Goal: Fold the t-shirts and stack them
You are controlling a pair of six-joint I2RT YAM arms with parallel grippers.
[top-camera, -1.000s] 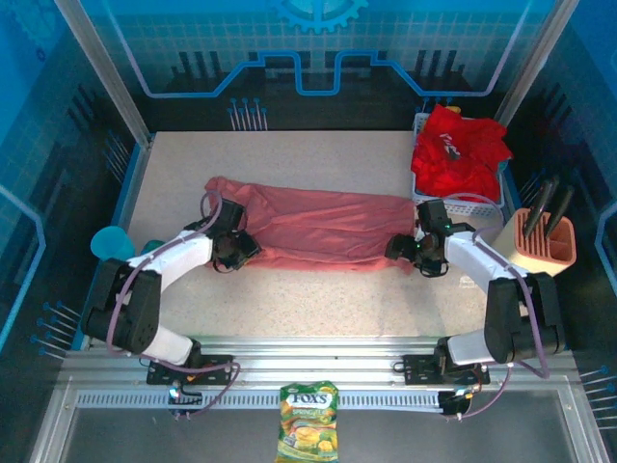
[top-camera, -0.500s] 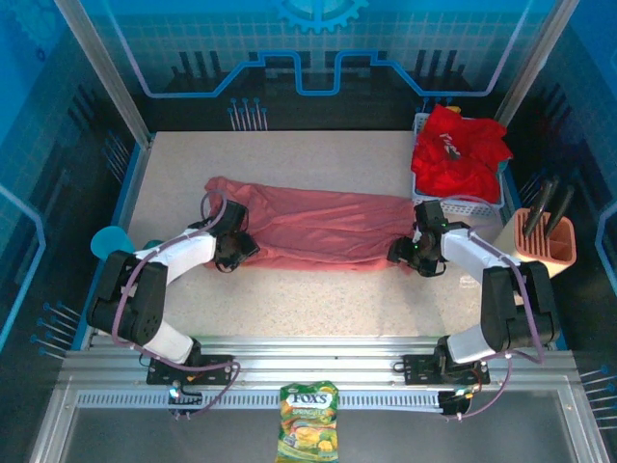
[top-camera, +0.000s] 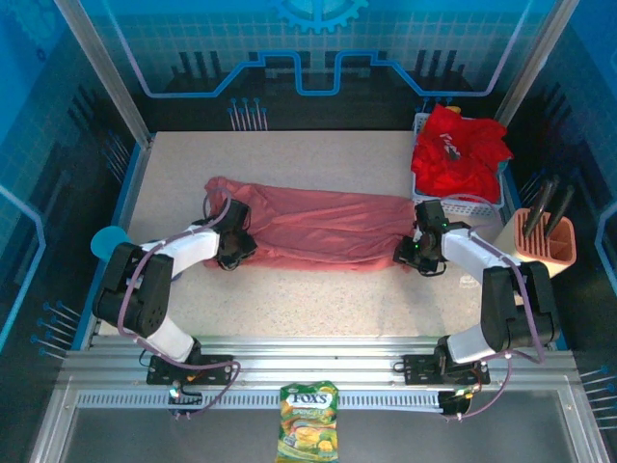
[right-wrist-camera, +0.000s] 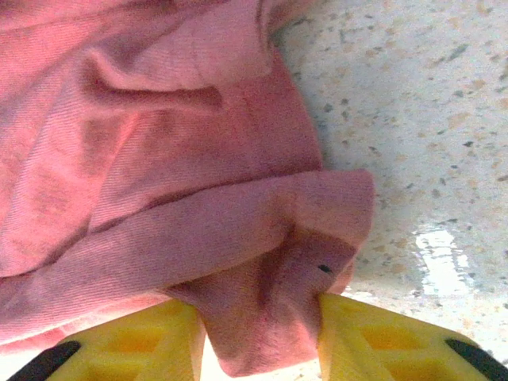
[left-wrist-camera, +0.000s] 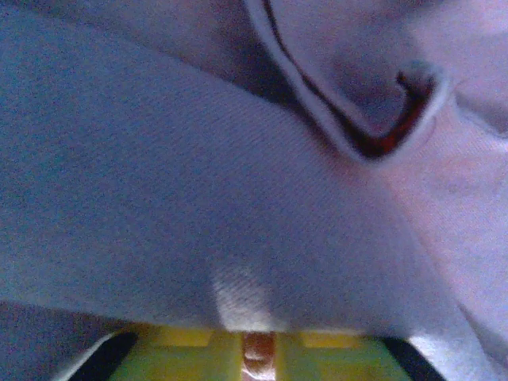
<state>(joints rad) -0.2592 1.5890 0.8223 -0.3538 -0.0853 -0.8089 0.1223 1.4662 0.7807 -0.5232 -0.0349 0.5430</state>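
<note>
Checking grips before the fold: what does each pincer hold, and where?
Nothing yet; both are closing on the salmon-pink t-shirt: left pincer at its left end, right pincer at its right corner fold.

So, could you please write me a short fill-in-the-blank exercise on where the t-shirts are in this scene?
1. The salmon-pink t-shirt lies stretched across the speckled ____.
2. The red t-shirts are piled in the white mesh ____.
3. A fold of pink cloth sits between the right end effector's two yellow ____.
Missing words: table; basket; fingers.
</note>
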